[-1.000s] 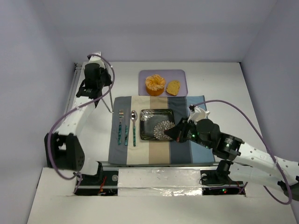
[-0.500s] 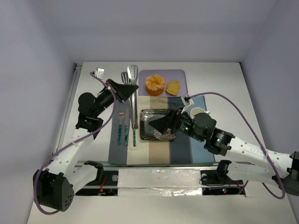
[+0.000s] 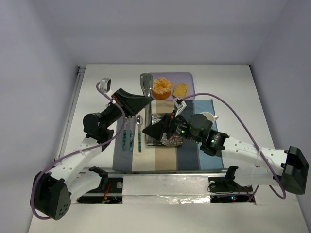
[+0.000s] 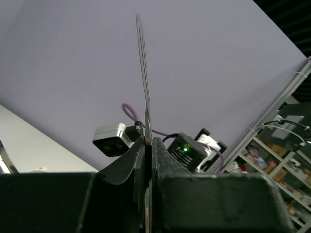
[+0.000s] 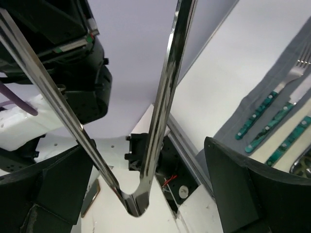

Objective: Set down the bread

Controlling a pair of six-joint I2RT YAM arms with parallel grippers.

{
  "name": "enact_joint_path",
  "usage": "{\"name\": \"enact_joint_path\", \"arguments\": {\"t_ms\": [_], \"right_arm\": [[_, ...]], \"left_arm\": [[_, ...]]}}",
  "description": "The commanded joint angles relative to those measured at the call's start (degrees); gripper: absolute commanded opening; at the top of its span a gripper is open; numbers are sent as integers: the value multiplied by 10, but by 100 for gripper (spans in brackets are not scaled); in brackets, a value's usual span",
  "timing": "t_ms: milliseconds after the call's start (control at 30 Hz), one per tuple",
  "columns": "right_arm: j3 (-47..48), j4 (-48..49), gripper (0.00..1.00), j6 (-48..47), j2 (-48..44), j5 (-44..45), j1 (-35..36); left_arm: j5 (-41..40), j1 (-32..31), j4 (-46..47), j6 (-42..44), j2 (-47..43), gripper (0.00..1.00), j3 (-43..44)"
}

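Note:
The bread, a small golden slice, lies on the purple tray beside a round bun. My left gripper is shut on metal tongs, which stand over the tray's left edge and the mat. My right gripper is open over the dark plate. The joined end of the tongs hangs between its fingers without touching either one. Neither gripper touches the bread.
A striped placemat carries the dark plate. A fork, a knife and a spoon, all three with teal handles, lie on its left. A white cup stands behind the right arm.
My left arm swung from the back left to the middle, carrying the tongs over the mat. My right gripper opened and moved left over the plate, around the tongs' joined end.

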Motion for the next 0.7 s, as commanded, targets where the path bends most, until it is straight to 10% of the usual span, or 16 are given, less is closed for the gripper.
{"name": "enact_joint_path", "arguments": {"t_ms": [0, 667], "right_arm": [[21, 72, 98, -14, 9, -42, 0], [-28, 142, 59, 29, 10, -22, 0]], "left_arm": [[0, -16, 121, -39, 0, 0, -8], [-3, -42, 169, -58, 20, 7, -20]]}}
